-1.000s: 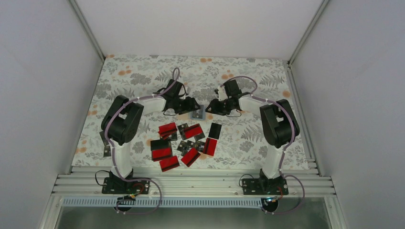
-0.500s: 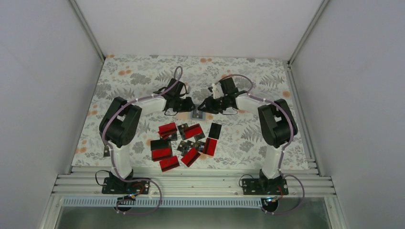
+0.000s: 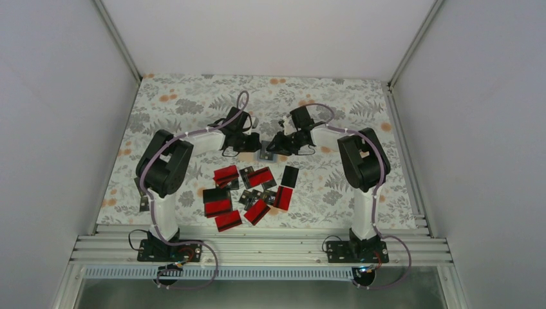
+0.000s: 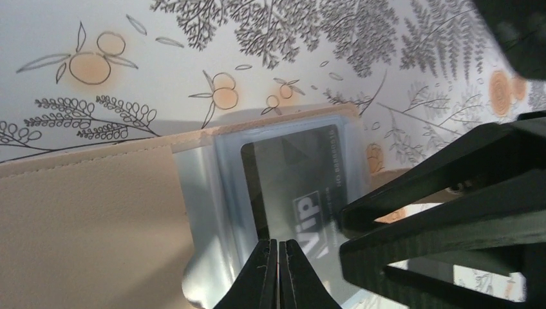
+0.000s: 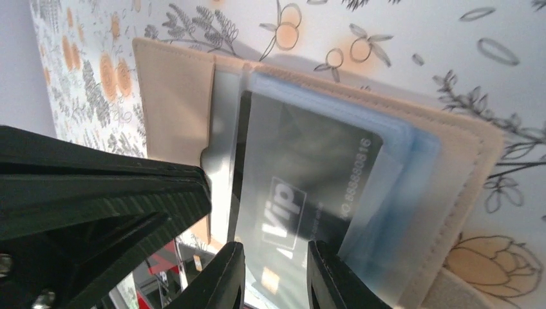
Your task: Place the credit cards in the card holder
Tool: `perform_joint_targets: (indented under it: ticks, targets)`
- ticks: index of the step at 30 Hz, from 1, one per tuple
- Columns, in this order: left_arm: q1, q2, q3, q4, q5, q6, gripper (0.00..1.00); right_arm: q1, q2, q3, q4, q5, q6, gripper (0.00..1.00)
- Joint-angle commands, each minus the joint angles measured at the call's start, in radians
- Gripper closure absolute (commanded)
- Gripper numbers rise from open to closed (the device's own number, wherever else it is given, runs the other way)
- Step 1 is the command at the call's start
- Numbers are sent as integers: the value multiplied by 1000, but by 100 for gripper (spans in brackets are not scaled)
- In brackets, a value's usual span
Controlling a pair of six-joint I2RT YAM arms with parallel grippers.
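Observation:
The tan card holder (image 3: 265,155) lies open at mid-table between both grippers. In the wrist views its beige flap (image 4: 90,219) (image 5: 174,96) frames clear pale-blue sleeves, and a black credit card (image 4: 296,174) (image 5: 309,167) marked "Vip" sits partly inside one. My left gripper (image 3: 255,143) (image 4: 278,243) is shut, its tips at the sleeve's edge beside the card. My right gripper (image 3: 273,145) (image 5: 275,257) hovers over the card's exposed end, its fingers a little apart. Several red-and-black credit cards (image 3: 217,202) lie scattered nearer the arm bases.
A floral cloth (image 3: 193,103) covers the table, boxed in by white walls on three sides. An aluminium rail (image 3: 257,248) carrying both arm bases runs along the near edge. The two grippers nearly touch over the holder.
My left gripper has closed from wide open to shut at the holder. The right arm has shifted left toward the holder and its jaws have narrowed slightly.

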Motion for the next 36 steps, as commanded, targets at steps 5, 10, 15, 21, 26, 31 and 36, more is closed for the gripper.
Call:
perform_joint_targets:
  ticks: [5,10,15,21,26,31,36]
  targets:
    - [-3,65,15,11,23,37,98,9,-9,27,-71,121,-12,74]
    - [-3,91,22,6,24,44,98,9,-10,24,-91,160,-26,74]
    - [-6,104,23,3,16,48,98,7,-26,19,-113,204,-35,74]
    - [-8,120,29,-1,15,49,98,7,-47,14,-128,230,-43,73]
    - [-12,131,31,-4,11,52,98,7,-38,8,-121,221,-44,73]
    - [-11,136,29,-14,-1,52,98,6,-57,-5,-123,245,-44,72]
    - [-12,137,33,-15,-3,54,98,0,-78,-21,-129,261,-50,72]
